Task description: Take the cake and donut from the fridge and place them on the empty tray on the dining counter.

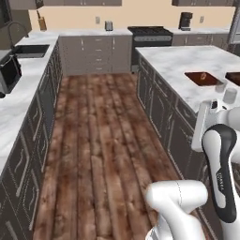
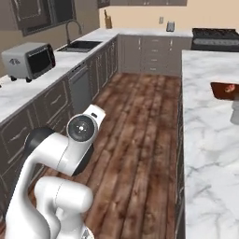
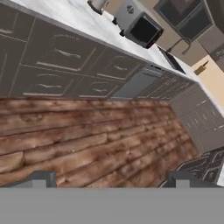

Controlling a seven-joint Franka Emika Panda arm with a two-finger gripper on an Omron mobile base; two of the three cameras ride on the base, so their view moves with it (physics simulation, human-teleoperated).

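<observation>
Setting: we stand in the aisle with the dining counter [image 1: 178, 61] on the arm's right; the wooden floor [image 1: 98, 140] runs ahead alongside it.

Gripper: the gripper [image 3: 111, 180] is released, its two tips set wide apart with only floor between them; it holds nothing.

Hand's aim: the hand view looks away from the dining counter, across the aisle, at the lower cabinet fronts of the wall counter [image 3: 65, 52] and the toaster oven [image 3: 139, 27] standing on it.

Cake and donut: we cannot place either one from these views; we judge both to be inside the fridge, neither yet fetched.

Fridge: we cannot make out its grey doors or long handles with certainty, so its bearing from the hand cannot be told.

Tray: two brown trays lie on the dining counter; the one with food on it is not the target, the other may be.

Deciding relation: the hand points at the side of the aisle opposite the dining counter, while the set-down surface lies on the arm's right. In our judgement, the base must first drive until the fridge faces the arm.

Stage: we judge this the approach, before any door is opened.

Other landmarks: the sink [image 1: 30, 49] is set in the wall counter opposite the dining counter; the stove [image 1: 150, 32] stands beyond the dining counter's far end.

Risk: we judge that a wide arm swing so close to the dining counter could clip its edge.
</observation>
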